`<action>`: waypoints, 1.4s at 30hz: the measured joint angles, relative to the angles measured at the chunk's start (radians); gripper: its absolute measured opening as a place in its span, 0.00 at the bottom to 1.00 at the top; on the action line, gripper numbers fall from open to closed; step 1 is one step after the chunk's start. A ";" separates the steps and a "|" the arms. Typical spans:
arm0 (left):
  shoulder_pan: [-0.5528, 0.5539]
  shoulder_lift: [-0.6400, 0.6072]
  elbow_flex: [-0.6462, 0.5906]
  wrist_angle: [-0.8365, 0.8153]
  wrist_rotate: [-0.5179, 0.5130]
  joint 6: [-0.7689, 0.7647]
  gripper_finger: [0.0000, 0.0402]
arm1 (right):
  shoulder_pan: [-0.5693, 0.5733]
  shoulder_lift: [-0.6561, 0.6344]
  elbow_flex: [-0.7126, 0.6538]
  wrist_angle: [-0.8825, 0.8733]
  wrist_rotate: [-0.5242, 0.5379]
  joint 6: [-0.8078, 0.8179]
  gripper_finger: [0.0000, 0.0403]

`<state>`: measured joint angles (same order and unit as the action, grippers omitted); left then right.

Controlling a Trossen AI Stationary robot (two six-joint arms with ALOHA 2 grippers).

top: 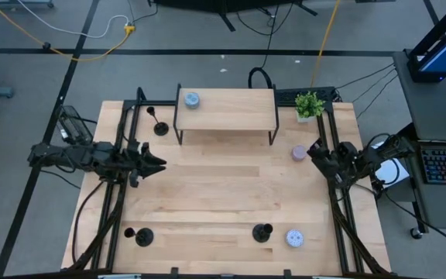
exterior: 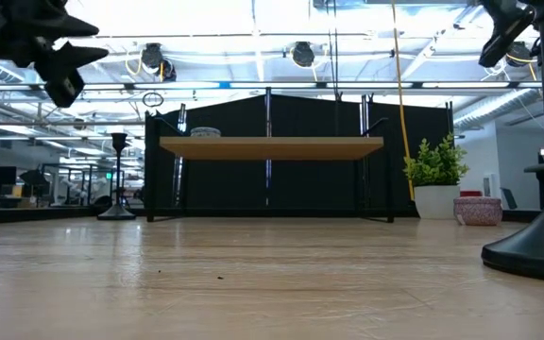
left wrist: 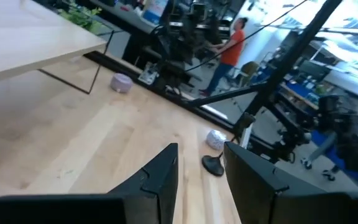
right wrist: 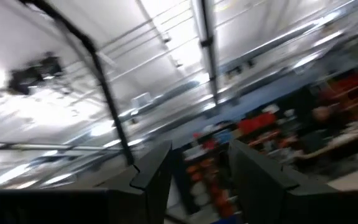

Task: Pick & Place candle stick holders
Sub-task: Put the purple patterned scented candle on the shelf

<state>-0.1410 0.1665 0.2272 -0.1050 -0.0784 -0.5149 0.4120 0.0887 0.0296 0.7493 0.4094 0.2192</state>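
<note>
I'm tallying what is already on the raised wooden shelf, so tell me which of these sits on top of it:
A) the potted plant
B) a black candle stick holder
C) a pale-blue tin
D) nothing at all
C: in the high view a pale-blue tin rests near the left end of the wooden shelf, while all three candle stick holders stand on the table.
</note>
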 joint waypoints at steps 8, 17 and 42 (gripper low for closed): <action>0.000 -0.104 -0.127 0.002 -0.076 -0.020 0.33 | 0.000 0.000 0.000 0.099 0.086 -0.108 0.37; 0.000 -0.129 -0.171 0.028 -0.079 -0.042 0.33 | 0.000 0.000 0.007 0.201 0.088 -0.161 0.37; 0.000 -0.114 -0.169 0.013 -0.060 -0.063 0.33 | 0.000 0.591 1.003 -1.310 0.563 0.055 0.37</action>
<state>-0.1410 0.0521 0.0578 -0.0925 -0.1387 -0.5781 0.4118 0.6798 1.0322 -0.5611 0.9723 0.2739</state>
